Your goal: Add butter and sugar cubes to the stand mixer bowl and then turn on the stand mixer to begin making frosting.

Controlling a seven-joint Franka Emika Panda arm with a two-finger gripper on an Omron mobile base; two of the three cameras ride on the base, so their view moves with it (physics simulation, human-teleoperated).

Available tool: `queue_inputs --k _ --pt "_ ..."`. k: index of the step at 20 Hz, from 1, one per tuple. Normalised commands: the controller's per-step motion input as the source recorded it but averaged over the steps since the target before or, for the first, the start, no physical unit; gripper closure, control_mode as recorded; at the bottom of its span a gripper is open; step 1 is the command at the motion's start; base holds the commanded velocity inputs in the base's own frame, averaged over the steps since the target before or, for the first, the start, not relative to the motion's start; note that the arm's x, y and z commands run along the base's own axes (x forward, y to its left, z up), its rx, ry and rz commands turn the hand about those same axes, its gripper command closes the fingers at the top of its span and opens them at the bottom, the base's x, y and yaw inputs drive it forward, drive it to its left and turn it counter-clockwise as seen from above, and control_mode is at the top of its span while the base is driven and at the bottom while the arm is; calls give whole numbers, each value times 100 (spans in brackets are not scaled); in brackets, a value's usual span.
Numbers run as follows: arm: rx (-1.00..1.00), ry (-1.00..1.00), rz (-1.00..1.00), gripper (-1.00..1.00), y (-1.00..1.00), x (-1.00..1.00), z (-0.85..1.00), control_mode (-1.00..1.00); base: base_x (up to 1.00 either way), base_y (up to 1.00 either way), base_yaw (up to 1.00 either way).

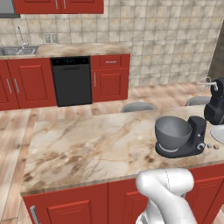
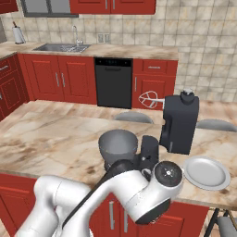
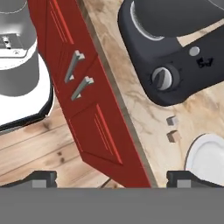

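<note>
Two sugar cubes (image 3: 172, 128) lie on the marble counter (image 1: 96, 144) between the stand mixer (image 3: 175, 65) and a white plate (image 3: 208, 157), near the counter's edge. The gripper (image 3: 109, 178) hovers above with fingers spread wide, holding nothing. The cubes look light, hard and likely crumbly, best pinched gently across flat opposite faces.

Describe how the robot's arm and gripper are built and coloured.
The arm is glossy white with rounded, bulky segments, dark seams at the joints and a round dark grey cap on one joint. The gripper has two small dark, blocky finger tips with lighter grey pads. No cables show.
</note>
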Motion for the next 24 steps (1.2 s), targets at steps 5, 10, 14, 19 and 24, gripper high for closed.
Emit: queue_inputs --k 5,10,14,19,24 --pt "23 -12 8 -100 -12 43 0 -100 0 0 0" --pt "22 -10 10 -100 -4 42 -6 -100 0 0 0" --pt "22 -11 11 -100 -2 26 -16 -100 0 0 0" --pt "22 -10 9 -100 -1 9 -19 -100 0 0 0" --pt "20 -8 9 -100 -2 4 -16 -100 0 0 0"
